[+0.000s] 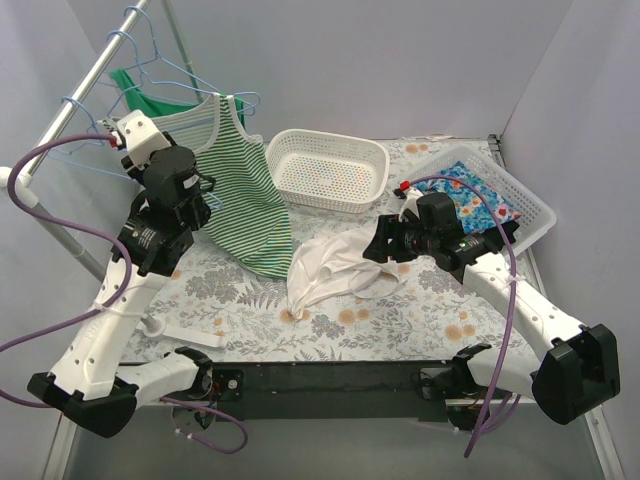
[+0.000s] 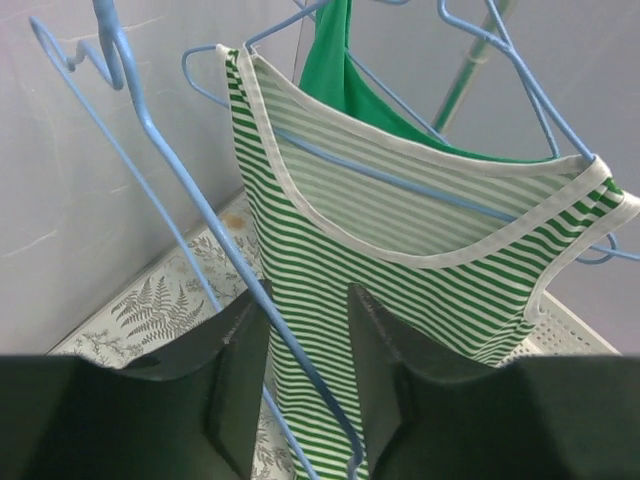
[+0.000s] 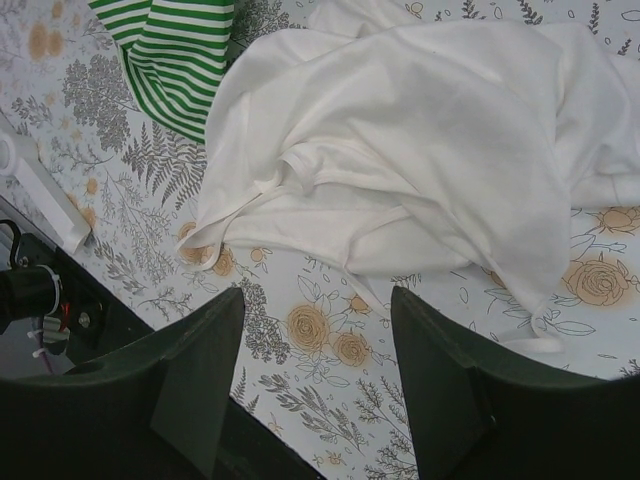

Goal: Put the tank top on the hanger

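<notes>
Floral table (image 1: 420,312): crumpled tank top (image 1: 335,262) (seemingly unheld).

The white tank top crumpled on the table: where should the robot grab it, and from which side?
Probably the strap loop at the edge of the white tank top facing the robot, from above. It lies flat and thin beside the bunched folds, and the right gripper hovers close by, jaws open.
</notes>
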{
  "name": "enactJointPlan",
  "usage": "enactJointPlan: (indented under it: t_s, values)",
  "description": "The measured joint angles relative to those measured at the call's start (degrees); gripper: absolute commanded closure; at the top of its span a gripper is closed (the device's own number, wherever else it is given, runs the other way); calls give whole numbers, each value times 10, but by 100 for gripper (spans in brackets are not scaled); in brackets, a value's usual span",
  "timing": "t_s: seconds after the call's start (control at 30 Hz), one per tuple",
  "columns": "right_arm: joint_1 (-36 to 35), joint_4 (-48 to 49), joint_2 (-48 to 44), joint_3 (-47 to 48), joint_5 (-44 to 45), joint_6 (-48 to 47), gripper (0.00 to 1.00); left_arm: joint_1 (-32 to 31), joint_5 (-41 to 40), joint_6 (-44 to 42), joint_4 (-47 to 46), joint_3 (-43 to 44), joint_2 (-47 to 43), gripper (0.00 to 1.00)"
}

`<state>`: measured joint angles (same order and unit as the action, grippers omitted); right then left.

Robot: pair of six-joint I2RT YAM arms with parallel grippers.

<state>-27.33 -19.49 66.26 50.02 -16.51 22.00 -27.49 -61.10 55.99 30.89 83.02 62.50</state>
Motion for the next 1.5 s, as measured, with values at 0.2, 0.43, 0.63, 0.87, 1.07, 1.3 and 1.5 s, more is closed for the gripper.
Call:
enactJointPlan:
  t_s: [0.2,0.43,0.63,0.87,1.07,1.3,1.5]
  values:
    - [0,0,0,0,0,-2,31,0,0,-34,-57,-2,3,87]
    - [0,-1,0,0,-1,-2,31,2,-2,-76,-113,-2,3,100]
    - [0,-1,0,0,-1,-2,31,2,7,-89,-129,-1,3,100]
    - [0,0,1,0,-1,-2,31,2,38,-50,-87,23,-3,100]
    - [0,0,7,0,0,-4,31,2,90,-23,-59,7,-61,100]
    - [0,0,17,0,1,-5,31,2,142,-22,-45,0,-127,100]
    - [0,2,23,0,3,-3,31,2,193,-4,21,11,-158,100]
